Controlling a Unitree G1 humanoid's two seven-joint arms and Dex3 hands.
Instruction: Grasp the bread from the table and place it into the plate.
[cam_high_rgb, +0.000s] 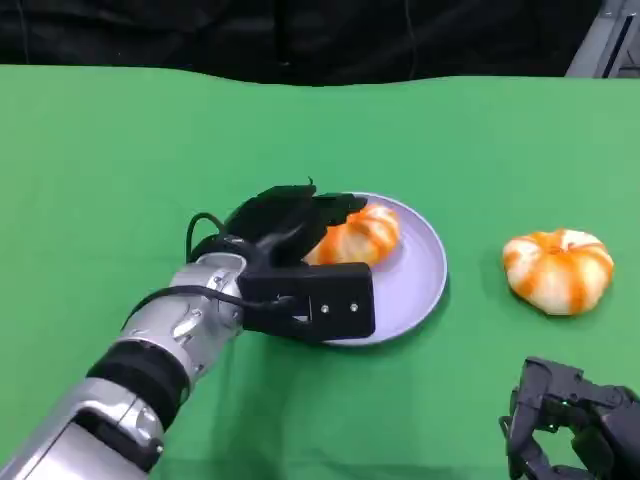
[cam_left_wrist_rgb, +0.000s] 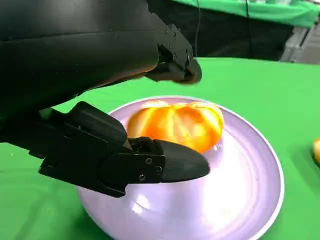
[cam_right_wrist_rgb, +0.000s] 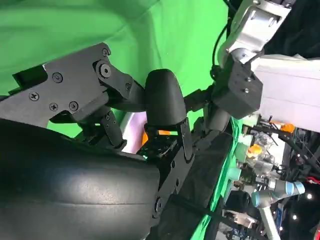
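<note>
— Bread first: where does it lie from each hand?

— Going left to right, the left hand (cam_high_rgb: 290, 225) is over the near-left part of the plate (cam_high_rgb: 425, 275), its fingers (cam_left_wrist_rgb: 172, 165) spread around one bread (cam_high_rgb: 358, 236) that sits inside the plate. In the left wrist view a lower finger reaches under the loaf's front and an upper one (cam_left_wrist_rgb: 175, 60) arches over it; whether they press on it or stand just off it, I cannot tell.

— And the other one?

— A second bread (cam_high_rgb: 558, 270) rests on the bare green tabletop (cam_high_rgb: 100, 180), right of the plate and apart from it, nearer the right edge. It is round and lobed, with no clear long axis.

— Which hand is nearer to that one?

— The right hand (cam_high_rgb: 570, 430), at the near-right corner. The second bread lies straight beyond it, toward the far edge. Its fingers look curled in with nothing between them.

— So the plate's contents?

— One bread, toward its far side; the near side is bare. If the left hand lets go, that loaf looks settled.
</note>
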